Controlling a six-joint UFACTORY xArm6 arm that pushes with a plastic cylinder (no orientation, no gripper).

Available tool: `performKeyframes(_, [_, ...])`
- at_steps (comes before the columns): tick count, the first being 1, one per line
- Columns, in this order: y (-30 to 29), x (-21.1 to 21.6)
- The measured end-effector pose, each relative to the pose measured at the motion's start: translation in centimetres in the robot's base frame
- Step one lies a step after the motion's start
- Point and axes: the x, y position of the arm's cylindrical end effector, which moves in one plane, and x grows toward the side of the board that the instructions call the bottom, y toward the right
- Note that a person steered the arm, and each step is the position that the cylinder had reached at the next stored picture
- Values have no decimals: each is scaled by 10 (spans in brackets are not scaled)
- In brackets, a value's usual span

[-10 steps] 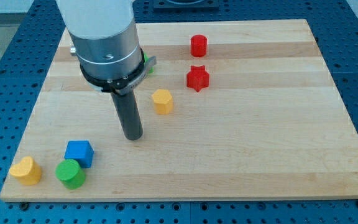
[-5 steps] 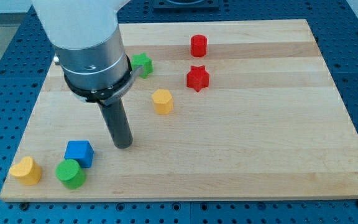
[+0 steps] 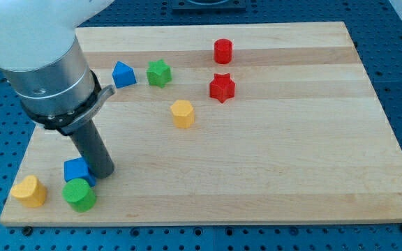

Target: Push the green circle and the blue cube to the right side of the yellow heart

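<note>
The yellow heart (image 3: 28, 190) lies at the board's bottom left corner. The green circle (image 3: 79, 194) sits just to its right, near the bottom edge. The blue cube (image 3: 76, 170) sits right above the green circle, touching or nearly touching it. My tip (image 3: 103, 171) rests on the board right against the blue cube's right side, a little above and right of the green circle. The arm's wide grey body hangs over the board's left part.
A blue triangular block (image 3: 123, 74) and a green star (image 3: 158, 72) lie at upper left. A yellow hexagon (image 3: 182, 113) sits near the middle. A red star (image 3: 222, 87) and a red cylinder (image 3: 222, 51) lie at upper centre. The wooden board (image 3: 313, 139) ends close below the green circle.
My tip has moved down and left from mid-board to the blue cube's right side. The cube has shifted slightly left. The arm's body moved left, uncovering the blue triangular block and green star.
</note>
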Motion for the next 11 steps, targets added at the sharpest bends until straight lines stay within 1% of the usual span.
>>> performKeyframes(8, [-37, 0])
performKeyframes(9, [-24, 1])
performKeyframes(10, [6, 3])
performKeyframes(11, [41, 15])
